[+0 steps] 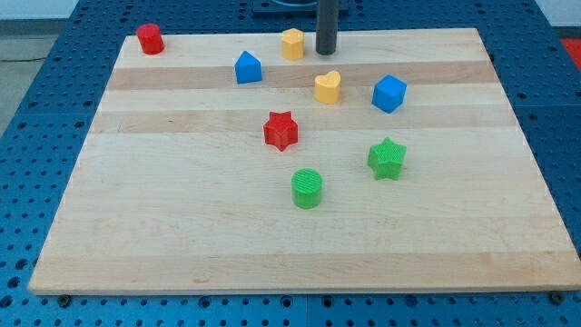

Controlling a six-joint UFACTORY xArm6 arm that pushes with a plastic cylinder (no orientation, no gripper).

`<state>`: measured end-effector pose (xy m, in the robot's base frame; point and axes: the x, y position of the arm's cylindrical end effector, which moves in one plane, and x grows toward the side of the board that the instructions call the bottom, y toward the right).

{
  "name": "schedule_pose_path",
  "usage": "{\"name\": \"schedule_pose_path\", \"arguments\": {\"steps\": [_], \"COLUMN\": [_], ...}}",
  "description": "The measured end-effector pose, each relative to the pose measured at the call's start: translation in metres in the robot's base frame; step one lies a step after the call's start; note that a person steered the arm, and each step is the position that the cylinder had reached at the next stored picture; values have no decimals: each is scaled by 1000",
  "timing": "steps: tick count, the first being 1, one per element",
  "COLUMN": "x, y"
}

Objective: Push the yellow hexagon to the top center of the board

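Observation:
The yellow hexagon [292, 43] sits near the board's top edge, about at its centre. My tip [326, 51] rests on the board just to the right of it, with a small gap between them. A yellow heart [328, 87] lies below my tip. The dark rod rises out of the view's top.
A red cylinder [150, 39] is at the top left corner. A blue house-shaped block [248, 68] lies left of the heart, a blue cube [388, 93] to its right. A red star [280, 131], a green cylinder [307, 188] and a green star [387, 158] lie mid-board. The wooden board [182, 227] sits on a blue pegboard.

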<state>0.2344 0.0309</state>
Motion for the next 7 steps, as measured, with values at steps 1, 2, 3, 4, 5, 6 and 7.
{"name": "schedule_pose_path", "arguments": {"steps": [1, 2, 3, 4, 5, 6, 7], "x": [0, 0, 0, 2, 40, 97, 161], "y": [-10, -15, -26, -29, -41, -68, -95]}}
